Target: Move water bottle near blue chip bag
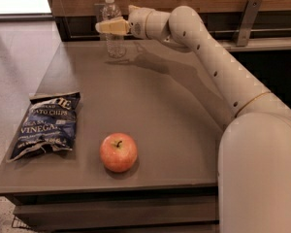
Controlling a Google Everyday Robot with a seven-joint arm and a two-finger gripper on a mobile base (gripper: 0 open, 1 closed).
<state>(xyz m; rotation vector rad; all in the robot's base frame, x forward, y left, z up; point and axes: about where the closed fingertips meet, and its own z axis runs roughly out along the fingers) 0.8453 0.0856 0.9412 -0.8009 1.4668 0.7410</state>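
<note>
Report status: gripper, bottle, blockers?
Gripper at water bottle, far edge of table. Bottle upright, on the table. Blue chip bag near front edge; apple beside it, off the direct line.

Gripper (108, 27) at clear ribbed water bottle (114, 41), far edge; bare grey tabletop (174, 110) runs to crinkled navy chip bag (46, 125), red apple (118, 152) nearby.

table (174, 130), seen from its near side. the water bottle (114, 42) stands upright at the far edge, left of centre. the gripper (106, 26) is at the bottle's upper part, crossing in front of it; the arm (208, 57) reaches it from the right, above the table's far right part. the chip bag (46, 125) lies flat at the near left. the apple (118, 152) sits near the front edge, right of the bag and apart from it. the bottle is well behind both.
</note>
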